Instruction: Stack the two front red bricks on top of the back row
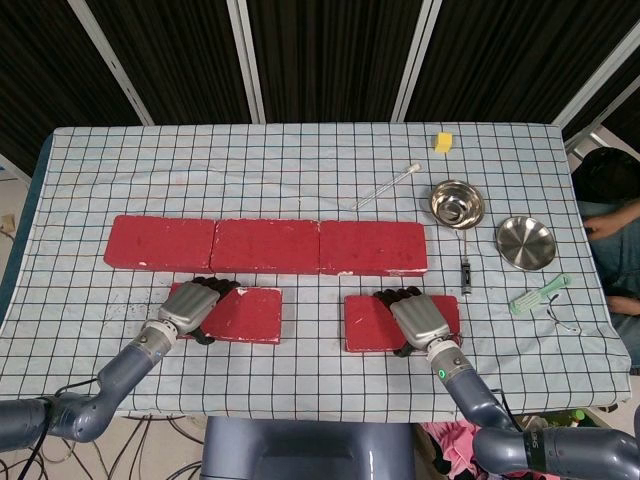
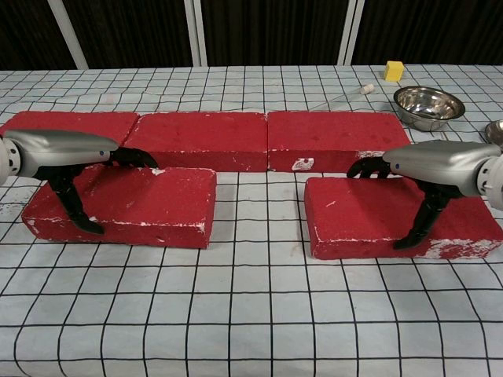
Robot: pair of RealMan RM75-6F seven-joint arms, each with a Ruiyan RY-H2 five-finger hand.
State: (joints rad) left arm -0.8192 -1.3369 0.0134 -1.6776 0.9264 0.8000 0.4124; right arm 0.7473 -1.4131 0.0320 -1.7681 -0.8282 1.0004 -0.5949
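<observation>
Three red bricks form the back row (image 1: 265,246) (image 2: 196,137) across the checked cloth. In front of it lie two more red bricks. My left hand (image 1: 195,305) (image 2: 67,157) spans the left end of the front left brick (image 1: 245,314) (image 2: 141,200), fingers hooked over its far edge and thumb on its near face. My right hand (image 1: 418,316) (image 2: 436,166) grips the right part of the front right brick (image 1: 368,322) (image 2: 361,216) the same way. Both bricks rest flat on the table.
Right of the back row stand two steel bowls (image 1: 457,203) (image 1: 525,242), with a white rod (image 1: 385,187), a yellow block (image 1: 443,141), a small dark tool (image 1: 466,272) and a green item (image 1: 538,295). A person (image 1: 612,225) sits at the right edge.
</observation>
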